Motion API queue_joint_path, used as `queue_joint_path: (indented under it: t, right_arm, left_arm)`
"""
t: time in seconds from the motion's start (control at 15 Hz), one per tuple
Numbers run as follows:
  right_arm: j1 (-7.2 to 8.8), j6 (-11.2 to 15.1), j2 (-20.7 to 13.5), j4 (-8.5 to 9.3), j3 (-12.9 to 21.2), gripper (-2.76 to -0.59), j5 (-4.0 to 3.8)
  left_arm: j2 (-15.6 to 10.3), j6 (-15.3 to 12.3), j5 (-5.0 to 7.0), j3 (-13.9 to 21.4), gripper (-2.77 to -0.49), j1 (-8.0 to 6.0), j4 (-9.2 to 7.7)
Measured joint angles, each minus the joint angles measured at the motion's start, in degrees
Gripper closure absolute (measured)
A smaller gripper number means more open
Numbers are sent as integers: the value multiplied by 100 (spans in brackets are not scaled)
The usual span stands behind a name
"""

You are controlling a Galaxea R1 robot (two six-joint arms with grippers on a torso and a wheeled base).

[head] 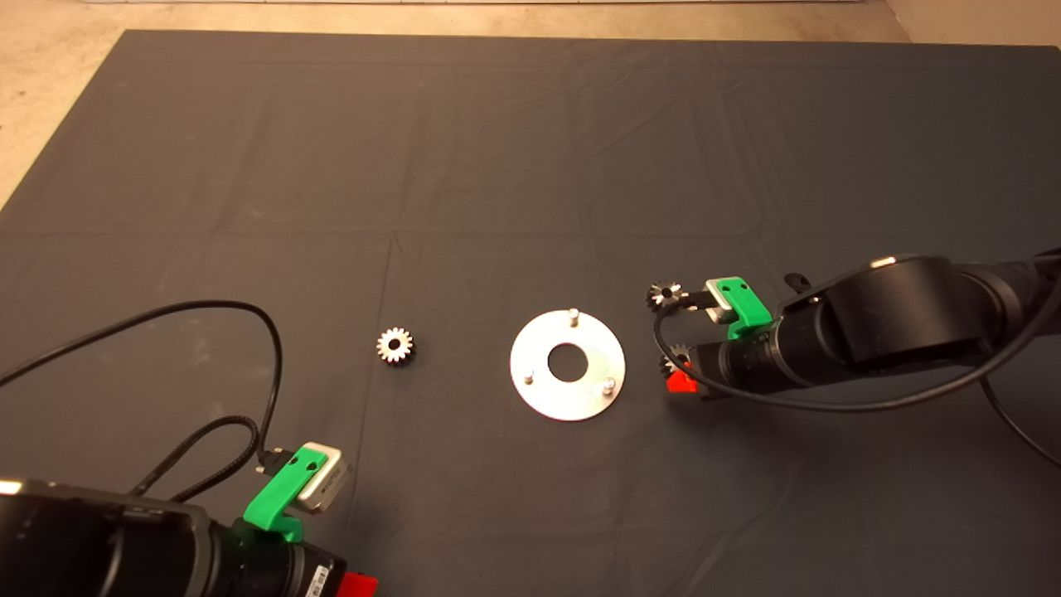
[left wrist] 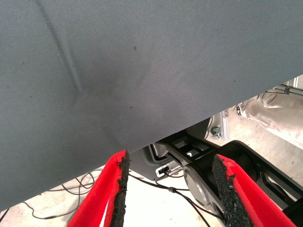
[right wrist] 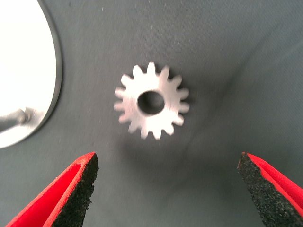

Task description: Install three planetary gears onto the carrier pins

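Steel teeth fill the right wrist view: a planetary gear (right wrist: 151,101) lies flat on the dark mat (head: 497,149), just beside the rim of the carrier disc (head: 567,365). The right gripper (right wrist: 168,189) hangs over it with its red fingers spread wide and nothing between the pads. All three carrier pins (head: 573,315) stand bare. A second gear (head: 664,293) lies near the same arm, and a third (head: 395,345) sits well apart on the disc's other side. The left gripper (left wrist: 170,194) waits at the mat's near edge, partly shut and empty. To grasp well, I would centre the gear between the pads, descend straight, and close across opposite teeth so it lifts level with its bore clear for a pin.
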Motion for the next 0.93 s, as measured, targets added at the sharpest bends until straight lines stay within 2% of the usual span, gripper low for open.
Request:
queue_joint_path:
  t: [0.67, 0.8, 0.93]
  right_arm:
    - [-32, -174, 105, -33, -414, -215, -3]
    - [-32, -204, 209, -65, -542, -215, 0]
    - [-32, -213, 426, -113, -722, -215, 43]
  left_arm:
    - [-7, 0, 2, 0, -118, 0, 3]
    - [-16, 0, 2, 0, -118, 0, 6]
    - [-16, 0, 7, 0, -118, 0, 9]
